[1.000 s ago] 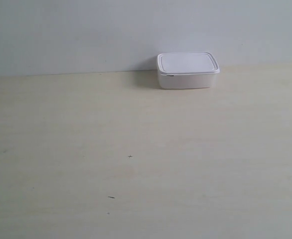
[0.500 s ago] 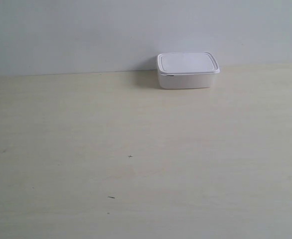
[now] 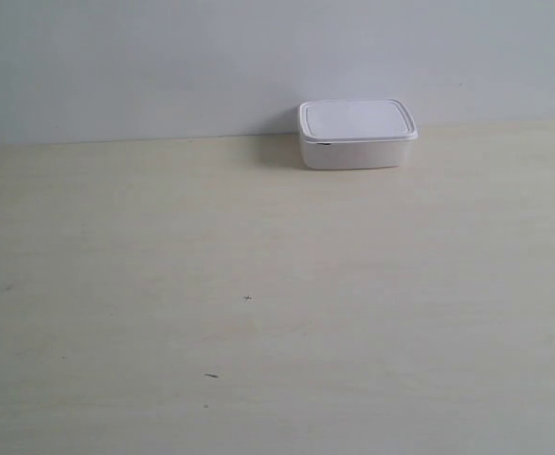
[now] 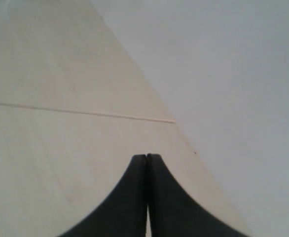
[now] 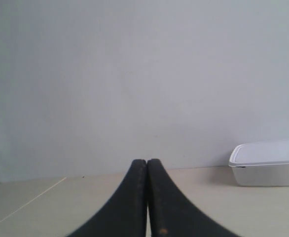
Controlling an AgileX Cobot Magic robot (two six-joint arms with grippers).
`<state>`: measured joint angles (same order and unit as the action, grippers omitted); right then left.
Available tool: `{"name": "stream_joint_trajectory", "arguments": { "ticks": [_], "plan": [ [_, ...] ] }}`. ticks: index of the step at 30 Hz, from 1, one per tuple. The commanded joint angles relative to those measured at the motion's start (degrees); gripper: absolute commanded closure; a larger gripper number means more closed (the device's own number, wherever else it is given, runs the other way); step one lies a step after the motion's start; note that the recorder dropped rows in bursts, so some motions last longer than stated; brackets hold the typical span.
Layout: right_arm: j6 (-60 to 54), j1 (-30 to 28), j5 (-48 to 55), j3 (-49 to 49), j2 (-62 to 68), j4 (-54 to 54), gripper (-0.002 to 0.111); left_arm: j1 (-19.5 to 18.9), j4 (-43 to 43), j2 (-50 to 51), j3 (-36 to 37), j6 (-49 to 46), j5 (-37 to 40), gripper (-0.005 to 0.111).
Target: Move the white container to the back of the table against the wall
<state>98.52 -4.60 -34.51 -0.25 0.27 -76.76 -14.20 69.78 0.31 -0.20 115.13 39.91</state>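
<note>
Where table (image 3: 259, 284) meets wall (image 3: 164, 66), rounded white container (image 3: 357, 133)

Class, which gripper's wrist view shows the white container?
The right gripper: its view shows the container by the wall; the left gripper sees only table and wall.

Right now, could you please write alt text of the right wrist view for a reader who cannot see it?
A white container with its lid on sits on the pale table by a plain grey-white wall. In the foreground the right hand, black, is shut and holds nothing, away from the container.
</note>
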Motion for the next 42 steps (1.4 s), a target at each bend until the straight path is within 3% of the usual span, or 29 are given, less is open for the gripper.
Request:
{"name": "stream_joint_trajectory", "arguments": {
  "ticks": [1, 7, 11, 14, 16, 19, 21, 25, 28, 31, 35, 38, 42],
  "plan": [
    [-0.1, -0.4, -0.3, 0.3, -0.3, -0.2, 0.108, -0.1, -9.5, -0.3, -1.2, -11.1, -10.9, 0.107],
    [-0.1, -0.4, -0.3, 0.3, -0.3, -0.2, 0.108, 0.0, -19.7, -0.3, -1.4, -34.7, -43.8, 0.107],
    [-0.1, -0.4, -0.3, 0.3, -0.3, -0.2, 0.108, 0.0, -24.1, -0.3, -1.5, -27.2, -59.8, 0.107],
    [-0.1, -0.4, -0.3, 0.3, -0.3, -0.2, 0.108, 0.0, -27.2, -0.3, -1.5, -19.0, -63.5, 0.107],
    [-0.1, -0.4, -0.3, 0.3, -0.3, -0.2, 0.108, 0.0, -27.0, -0.3, -1.4, -12.8, -63.6, 0.107],
    [-0.1, -0.4, -0.3, 0.3, -0.3, -0.2, 0.108, 0.0, -27.2, -0.3, -1.0, -12.5, -61.0, 0.107],
    [-0.1, -0.4, -0.3, 0.3, -0.3, -0.2, 0.108, 0.0, -30.8, -0.3, -0.7, -22.7, -57.8, 0.107],
    [-0.1, -0.4, -0.3, 0.3, -0.3, -0.2, 0.108, 0.0, -48.2, -0.3, 0.2, -55.3, -55.3, 0.107],
    [-0.1, -0.4, -0.3, 0.3, -0.3, -0.2, 0.108, 0.1, -56.7, -0.3, 0.2, -68.9, -46.2, 0.107],
    [-0.1, -0.4, -0.3, 0.3, -0.3, -0.2, 0.108, 0.1, -66.8, -0.3, 0.2, -90.2, -39.9, 0.107],
    [-0.1, -0.4, -0.3, 0.3, -0.3, -0.2, 0.108, 0.1, -75.0, -0.3, 0.2, -105.1, -34.6, 0.107],
    [-0.1, -0.4, -0.3, 0.3, -0.3, -0.2, 0.108, 0.1, -74.6, -0.3, 0.2, -114.6, -27.9, 0.107],
    [-0.1, -0.4, -0.3, 0.3, -0.3, -0.2, 0.108, 0.1, -69.4, -0.3, 0.2, -114.8, -22.3, 0.107]
  ]
}}
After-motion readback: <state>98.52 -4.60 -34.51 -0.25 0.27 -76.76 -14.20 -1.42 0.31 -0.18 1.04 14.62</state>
